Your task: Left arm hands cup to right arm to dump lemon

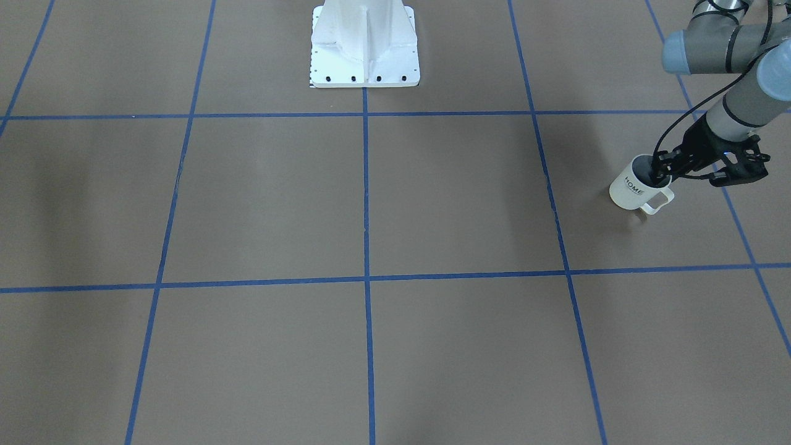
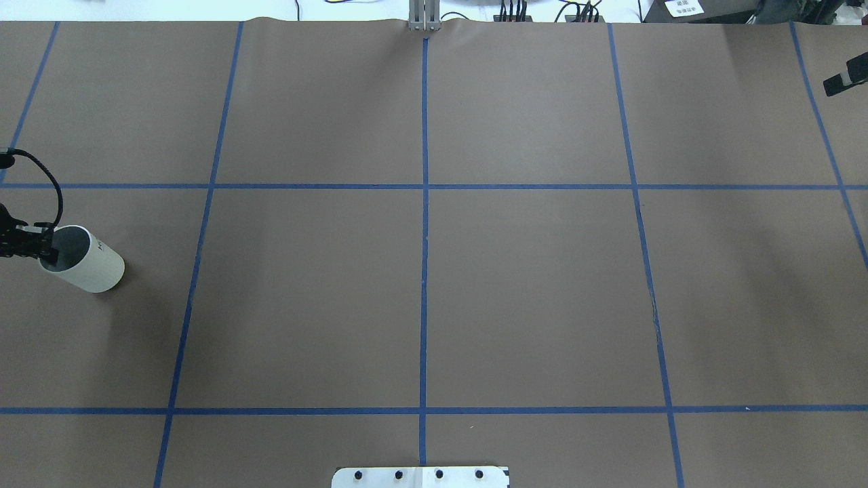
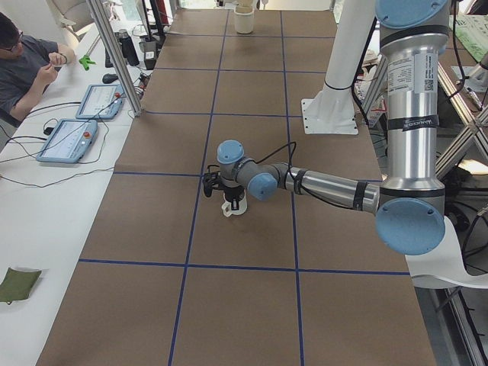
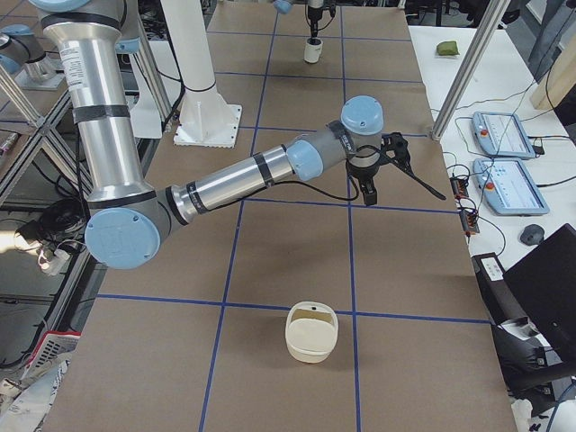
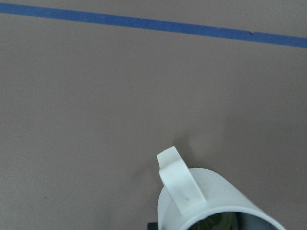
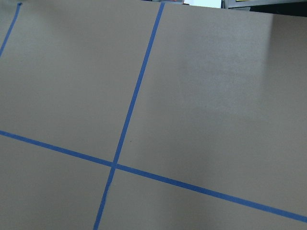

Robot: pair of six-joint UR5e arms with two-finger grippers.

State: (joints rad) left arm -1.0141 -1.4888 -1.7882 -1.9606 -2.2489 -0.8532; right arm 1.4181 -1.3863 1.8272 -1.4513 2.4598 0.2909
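Exterior front-facing: left arm [image 1: 741,105] slants down, its claw [image 1: 660,175] clamped on the cup [image 1: 627,189] rim.

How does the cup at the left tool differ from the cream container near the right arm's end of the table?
The cup has a loop handle and black HOME lettering; the cream container shows neither. The cup's mouth is round; the container's looks rounded-square and wider. The left tool holds the cup's rim, one finger inside; the container stands alone with nothing touching it. Both are cream-white and open-topped.
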